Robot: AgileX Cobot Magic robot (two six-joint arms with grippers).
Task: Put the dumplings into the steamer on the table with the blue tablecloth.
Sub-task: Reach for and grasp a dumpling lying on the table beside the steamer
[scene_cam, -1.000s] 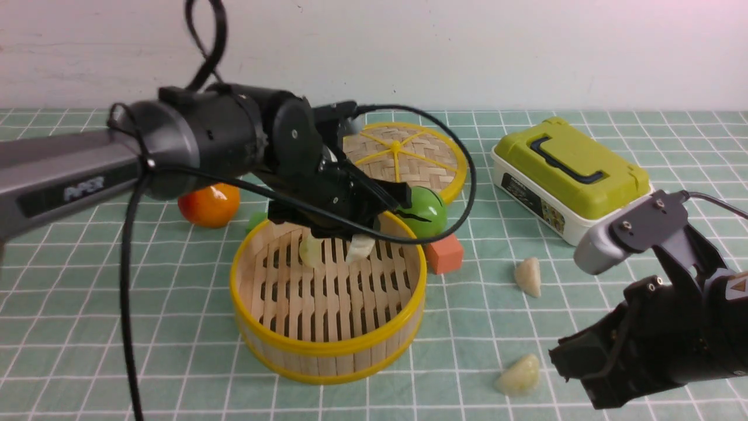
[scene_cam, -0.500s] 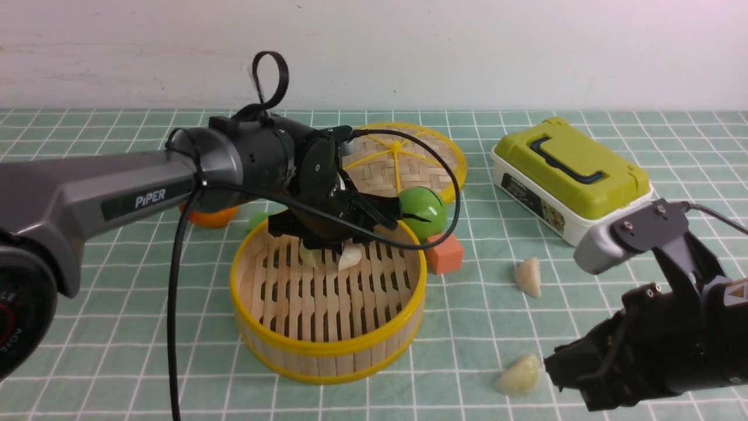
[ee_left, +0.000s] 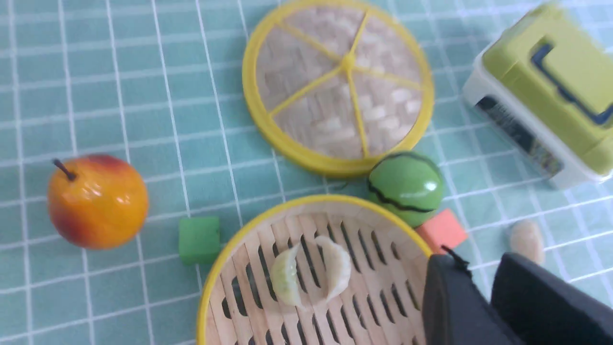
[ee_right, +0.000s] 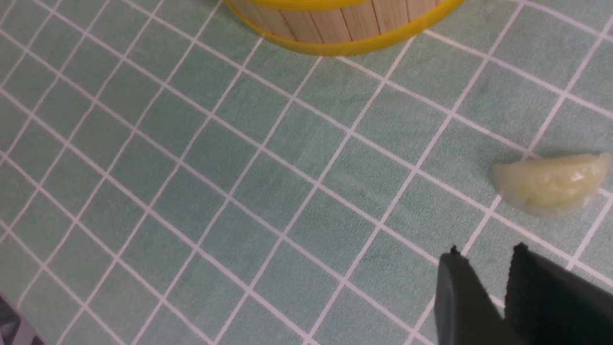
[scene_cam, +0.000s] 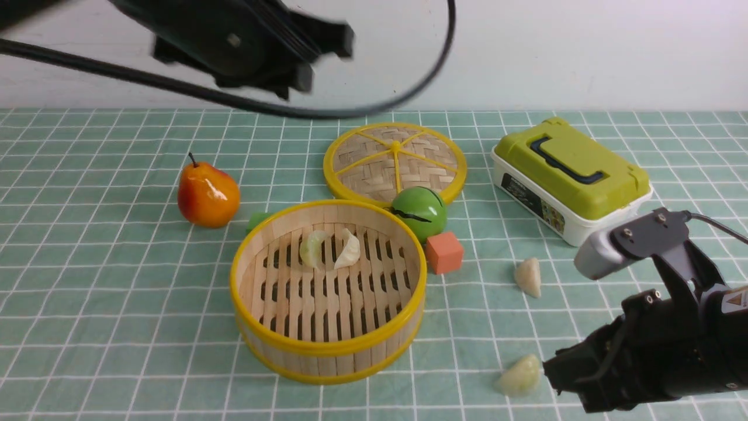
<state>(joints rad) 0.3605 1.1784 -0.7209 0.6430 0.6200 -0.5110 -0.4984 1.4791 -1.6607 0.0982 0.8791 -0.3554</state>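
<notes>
status: two of four in. a pale green pleated toy dumpling [scene_cam: 314, 248] and a cream pleated toy dumpling [scene_cam: 349, 250] lie close side by side on the slatted floor of the round bamboo steamer with yellow rims [scene_cam: 327, 361], toward its far wall.

two are left on the teal-green white-gridded tablecloth [scene_cam: 117, 292] over the worktop, both right of the steamer: a cream crescent dumpling [scene_cam: 529, 276] farther back and a yellow-green crescent dumpling [scene_cam: 519, 376] nearer.

the flat woven lid with yellow spokes [scene_cam: 395, 161] lies behind the steamer, so the basket is open from above.

left gripper [ee_left: 479, 258]: high over the steamer, fingers a narrow gap apart, nothing between them. judged: lifting clear so the other arm has room.

right gripper [ee_right: 486, 249]: low over the cloth, fingers slightly parted and empty, tips just short of the yellow-green dumpling. judged: lining up a pick; the gap looks too narrow for the dumpling and would need widening.
</notes>
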